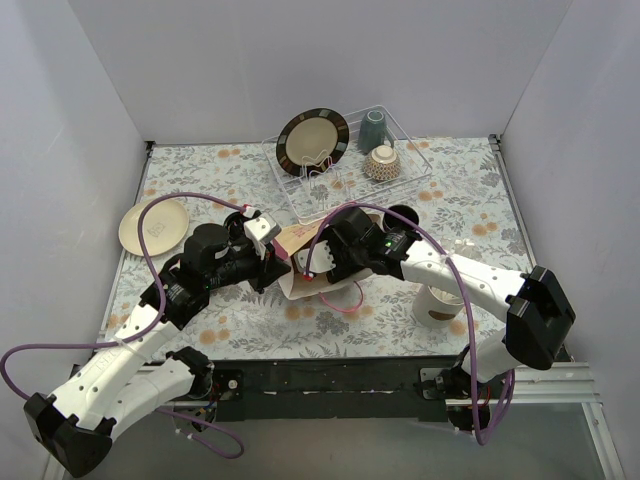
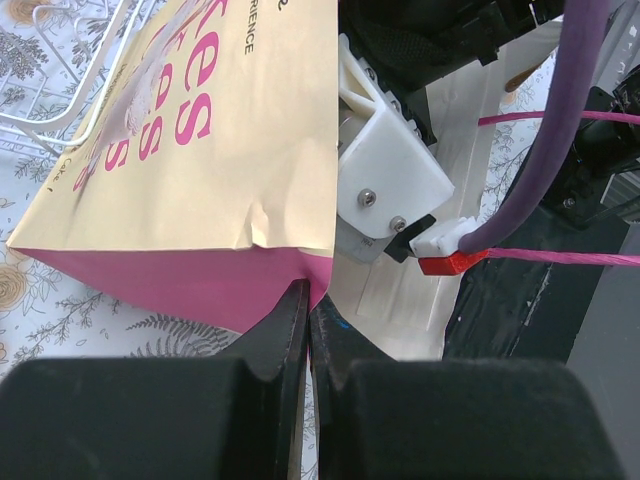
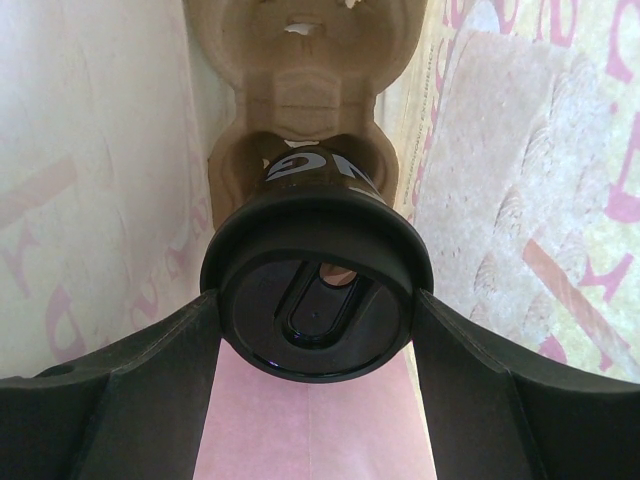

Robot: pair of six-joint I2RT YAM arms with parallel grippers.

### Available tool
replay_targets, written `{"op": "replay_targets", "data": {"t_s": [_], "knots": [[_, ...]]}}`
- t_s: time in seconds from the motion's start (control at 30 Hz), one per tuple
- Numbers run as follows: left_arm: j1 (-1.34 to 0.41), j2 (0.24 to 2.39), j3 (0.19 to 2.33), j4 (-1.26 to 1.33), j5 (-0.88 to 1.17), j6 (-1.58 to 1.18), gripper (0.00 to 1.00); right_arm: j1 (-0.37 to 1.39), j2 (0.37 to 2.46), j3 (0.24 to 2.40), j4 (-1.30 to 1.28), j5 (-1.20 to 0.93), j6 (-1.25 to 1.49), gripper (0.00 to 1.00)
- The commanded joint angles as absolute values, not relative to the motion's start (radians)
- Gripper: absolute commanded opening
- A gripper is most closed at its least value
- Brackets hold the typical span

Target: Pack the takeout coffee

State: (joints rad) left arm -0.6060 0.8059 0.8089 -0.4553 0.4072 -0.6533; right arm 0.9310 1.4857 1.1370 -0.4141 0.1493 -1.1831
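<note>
**Item 1, my left tool.** Closed. The jaws are pinched flat on the pink upper edge of the paper bag, which stands upright on the bench.

**Item 2, my right tool.** Reached inside the bag and clamped across the black lid of the takeout coffee cup, with one finger at each side of the rim.

**Item 3, location of the cup.** Deep in the bag, with its base at a well of the pulp carrier. I cannot tell from this angle whether it is fully seated.

**Item 4, a second black cup.** Out on the bench beyond my right arm, not yet packed.

**Hazards**
- If I let go before the base is seated in the well, the cup could tip and spill into the bag.
- The grip is on the lid rim, so too hard a squeeze may pop the lid.
- If the left pinch slips off the thin paper edge, the bag mouth could sag onto my right wrist.
- The pink cord runs close by that wrist. It could snag there and drag the bag when I pull out.

**Markings**
- Bag: large pink letters, of which only the fragments "es" and "as" show. Above them is small dark print ending in "RIENCE".
- Cup wall: white lettering, mostly hidden by the lid. One letter is possibly a "G".
</note>
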Motion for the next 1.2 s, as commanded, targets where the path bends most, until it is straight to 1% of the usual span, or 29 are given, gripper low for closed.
{"op": "replay_targets", "data": {"t_s": [0.0, 0.67, 0.77, 1.0, 1.17], "knots": [[-0.606, 0.798, 0.821, -0.477, 0.419, -0.661, 0.0, 0.923, 1.485, 1.158, -0.403, 0.137, -1.233, 0.4], [-0.606, 0.813, 0.833, -0.453, 0.414, -0.686, 0.0, 0.923, 1.496, 1.143, -0.411, 0.086, -1.261, 0.39], [-0.606, 0.815, 0.836, -0.457, 0.414, -0.692, 0.0, 0.923, 1.496, 1.149, -0.446, 0.081, -1.258, 0.39], [-0.606, 0.81, 0.83, -0.453, 0.413, -0.701, 0.0, 0.923, 1.48, 1.126, -0.423, 0.155, -1.249, 0.38], [-0.606, 0.813, 0.836, -0.449, 0.413, -0.698, 0.0, 0.923, 1.486, 1.114, -0.41, 0.141, -1.243, 0.39]]}}
